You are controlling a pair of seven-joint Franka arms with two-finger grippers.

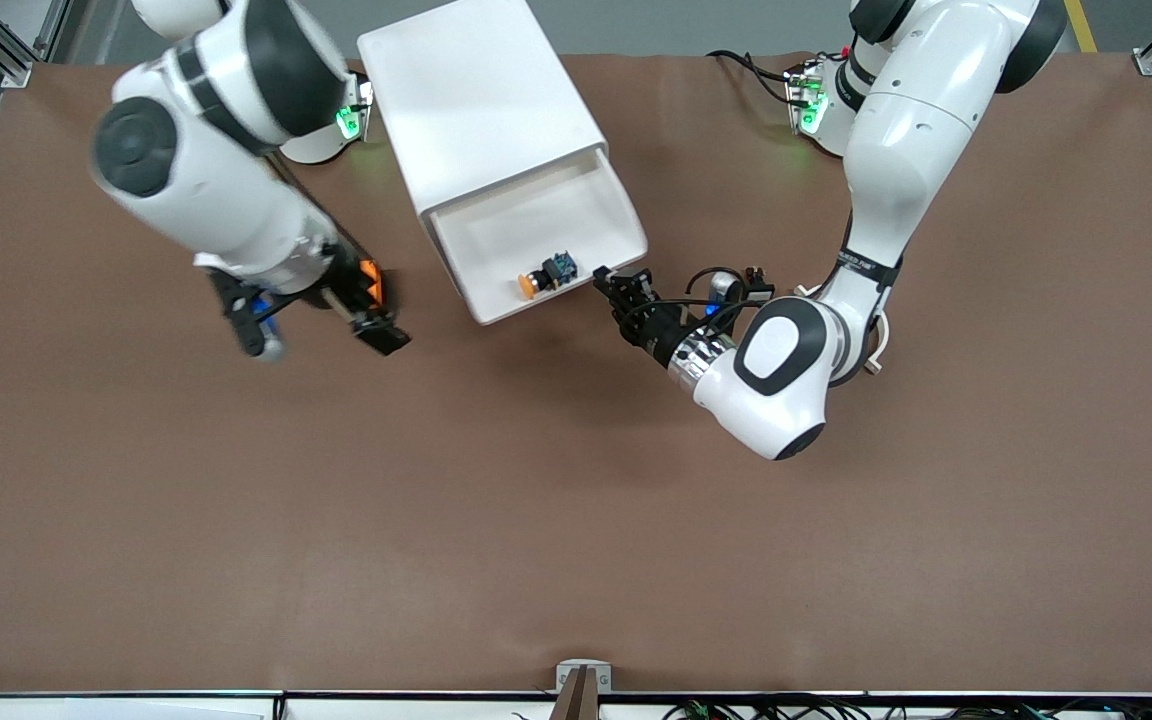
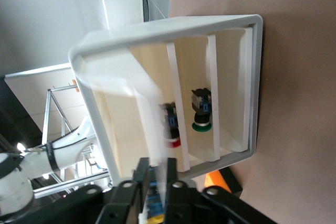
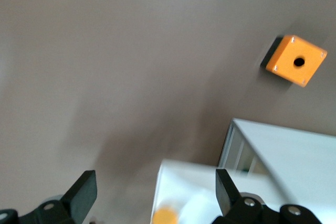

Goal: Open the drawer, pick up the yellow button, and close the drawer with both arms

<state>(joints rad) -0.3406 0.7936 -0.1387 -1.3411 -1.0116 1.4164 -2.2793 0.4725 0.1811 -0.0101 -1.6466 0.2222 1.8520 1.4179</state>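
While drawer open, button inside

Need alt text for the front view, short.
The tall white rounded-corner cabinet has its top white tray drawer pulled open, with the tiny orange-capped push-button inside. The left arm's black two-finger gripper sits at the drawer's front corner; the right arm's black gripper hangs open over bare brown table.
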